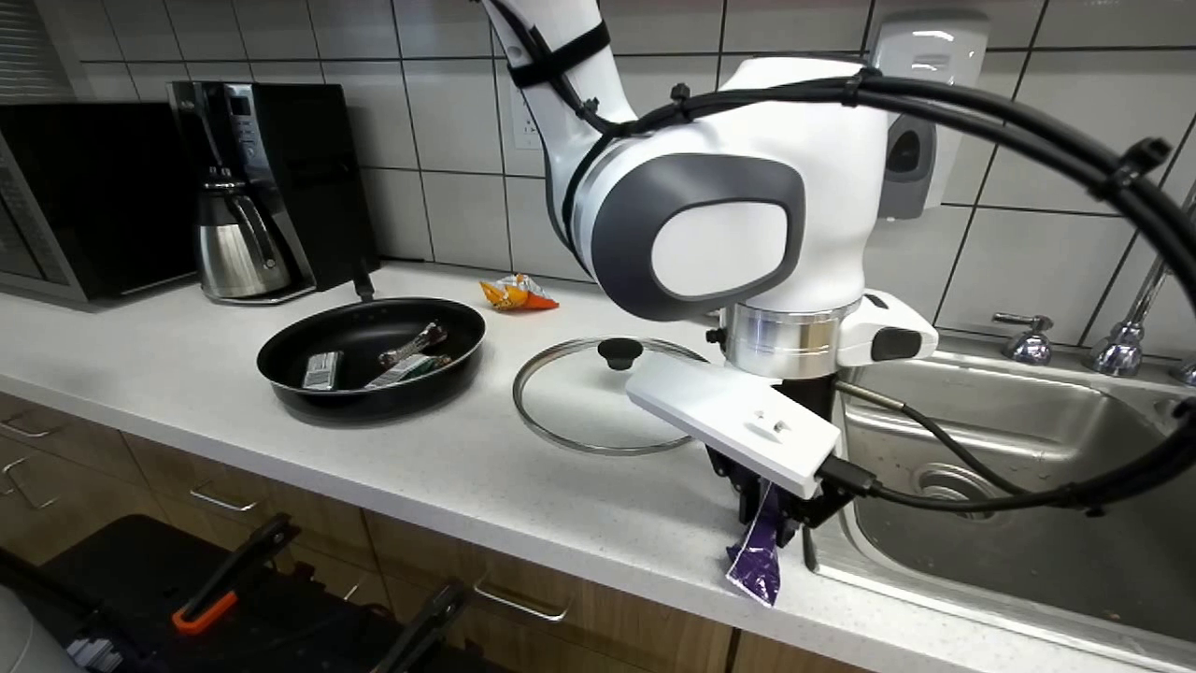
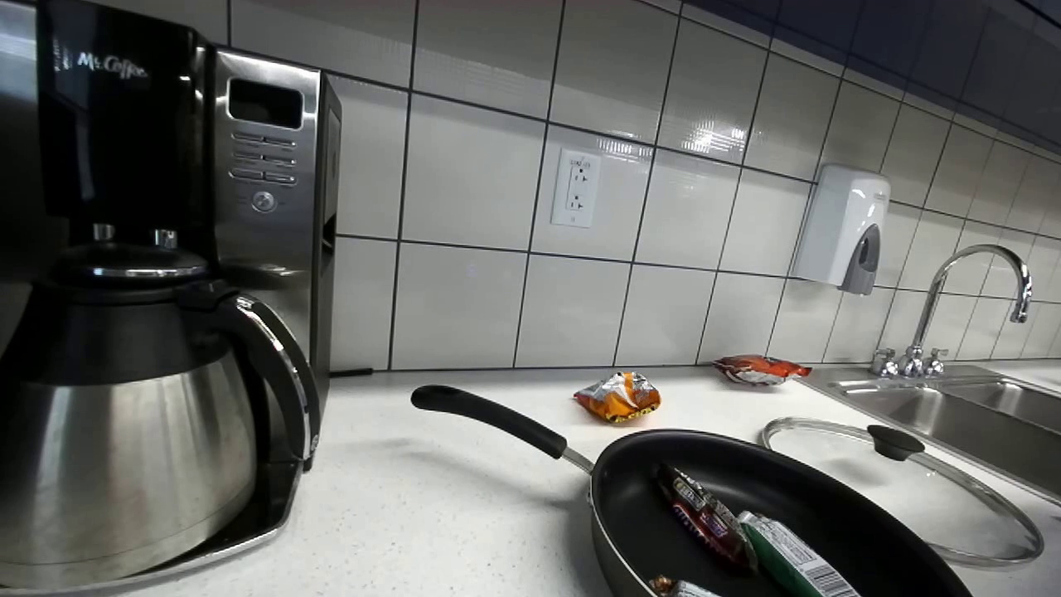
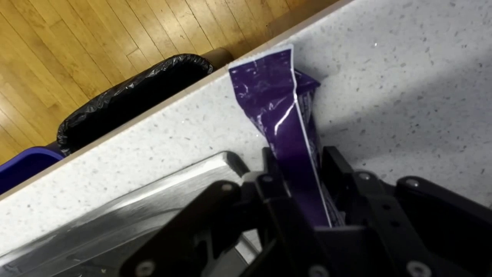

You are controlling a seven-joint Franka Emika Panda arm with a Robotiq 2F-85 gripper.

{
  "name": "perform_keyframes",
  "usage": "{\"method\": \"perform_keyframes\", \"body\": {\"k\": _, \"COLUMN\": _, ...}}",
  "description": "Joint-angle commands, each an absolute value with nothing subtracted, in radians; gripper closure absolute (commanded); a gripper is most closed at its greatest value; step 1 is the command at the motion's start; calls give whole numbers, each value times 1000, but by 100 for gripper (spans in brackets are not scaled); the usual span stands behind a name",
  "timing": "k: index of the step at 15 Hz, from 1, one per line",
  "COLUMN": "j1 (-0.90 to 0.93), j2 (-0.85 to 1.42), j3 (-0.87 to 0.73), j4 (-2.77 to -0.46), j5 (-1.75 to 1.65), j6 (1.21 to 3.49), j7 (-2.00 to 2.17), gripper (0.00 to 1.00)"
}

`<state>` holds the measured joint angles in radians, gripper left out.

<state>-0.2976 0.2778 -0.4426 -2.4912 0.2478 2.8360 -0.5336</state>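
"What's in your claw [image 3: 298, 157]?"

"It's closing on a purple bag [image 3: 278, 111], with a finger on either side, by the corner of the sink [image 1: 1028, 561]."

"Which way does the bag point?"

"Its long axis runs out from my claw, with the white-edged end toward the front of the counter [image 3: 161, 138]; I can't tell if it touches the top."

"And the containers?"

"I see three small packets [image 1: 320, 371] in the black pan [image 1: 383, 322], a glass lid [image 1: 589, 402] near it, and a black-lined bin [image 3: 127, 107] below the counter's edge."
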Motion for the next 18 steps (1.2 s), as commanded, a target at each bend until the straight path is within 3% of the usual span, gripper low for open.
{"method": "perform_keyframes", "body": {"k": 1, "j1": -311, "j2": 272, "j3": -420, "j4": -2485, "j5": 294, "j6": 2861, "j7": -540, "gripper": 97}}
{"method": "perform_keyframes", "body": {"k": 18, "j1": -189, "j2": -9, "j3": -400, "j4": -2596, "j5": 247, "j6": 2813, "j7": -578, "gripper": 97}}
